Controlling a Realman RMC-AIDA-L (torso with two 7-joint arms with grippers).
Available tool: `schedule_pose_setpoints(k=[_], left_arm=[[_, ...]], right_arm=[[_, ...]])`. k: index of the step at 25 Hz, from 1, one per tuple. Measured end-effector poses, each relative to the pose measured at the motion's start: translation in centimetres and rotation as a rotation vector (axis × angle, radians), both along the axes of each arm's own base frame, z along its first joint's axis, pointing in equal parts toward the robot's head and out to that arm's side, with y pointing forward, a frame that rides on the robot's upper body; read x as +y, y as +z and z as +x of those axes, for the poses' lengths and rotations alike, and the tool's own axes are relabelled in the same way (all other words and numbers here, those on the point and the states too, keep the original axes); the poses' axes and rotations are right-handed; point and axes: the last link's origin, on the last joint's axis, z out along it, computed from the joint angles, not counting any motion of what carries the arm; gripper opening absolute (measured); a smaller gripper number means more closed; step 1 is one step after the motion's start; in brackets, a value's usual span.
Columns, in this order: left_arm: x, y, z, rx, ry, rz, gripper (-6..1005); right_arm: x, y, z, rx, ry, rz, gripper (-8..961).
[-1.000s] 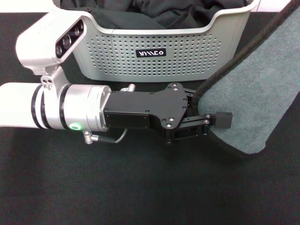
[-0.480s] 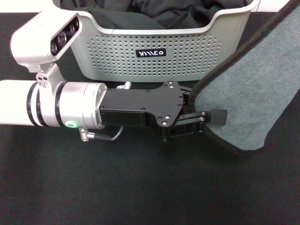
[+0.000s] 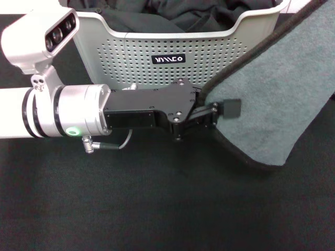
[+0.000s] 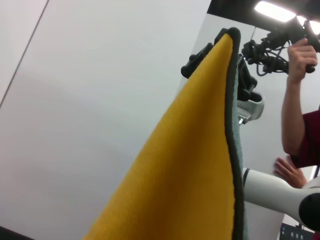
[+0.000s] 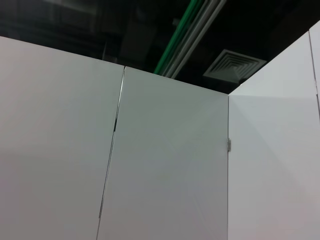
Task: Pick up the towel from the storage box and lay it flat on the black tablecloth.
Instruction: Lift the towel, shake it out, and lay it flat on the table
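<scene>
The left gripper [image 3: 222, 111] is closing its jaws on the black hem of the towel [image 3: 277, 89], which spreads from the jaws toward two o'clock, lifted above the black tablecloth [image 3: 157, 209]. At eleven o'clock from the jaws stands the storage box [image 3: 172, 60], with black garments [image 3: 178, 13] inside.

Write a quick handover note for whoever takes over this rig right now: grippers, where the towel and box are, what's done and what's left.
Left gripper: closing on the towel's black-hemmed edge, in front of the storage box.
Right gripper: holding the towel's upper corner.
Towel: out of the box, held up and hanging at the right, not spread.
Black garments remain in the box.
Done: towel picked up.
Left: lay it flat on the black tablecloth and release.
</scene>
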Motion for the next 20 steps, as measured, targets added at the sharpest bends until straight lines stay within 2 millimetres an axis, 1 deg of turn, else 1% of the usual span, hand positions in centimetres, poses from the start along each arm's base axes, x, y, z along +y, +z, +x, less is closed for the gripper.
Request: schedule_pose_setpoints(k=[5,9,12,13,14,15,16,17,20], left_arm=[[0.2,0.3,-0.3,-0.029,0.045,0.026,75],[0.1,0.6,-1.0,-0.052,0.083,0.057,21],[-0.1,0.7,-1.5,-0.067,0.114,0.069,22],[-0.3,0.8,-1.7,-0.067,0.115,0.068,23],[-0.3,0.8,-1.7,-0.067,0.115,0.068,24],[-0.5,1.4,-1.8,-0.068,0.087,0.064,24],[-0.6,1.7,-1.9,-0.069,0.071,0.064,22],[-0.6,2.1,-1.9,-0.071,0.06,0.067,20],[-0.8,4.4,-2.0,-0.073,-0.019,0.078,13]], right_arm=[[-0.1,-0.4,0.3,0.007,-0.013,-0.012,10],[-0.3,-0.9,0.7,0.012,-0.031,-0.024,10],[-0.3,-1.4,1.0,0.019,-0.047,-0.038,10],[-0.5,-2.0,1.3,0.027,-0.062,-0.053,10],[-0.5,-2.0,1.3,0.027,-0.062,-0.053,10],[-0.5,-2.0,1.3,0.027,-0.062,-0.053,10],[-0.8,-3.0,1.6,0.036,-0.078,-0.088,10],[-0.8,-3.2,1.7,0.037,-0.08,-0.094,10],[-1.5,-4.7,2.1,0.044,-0.101,-0.132,10]])
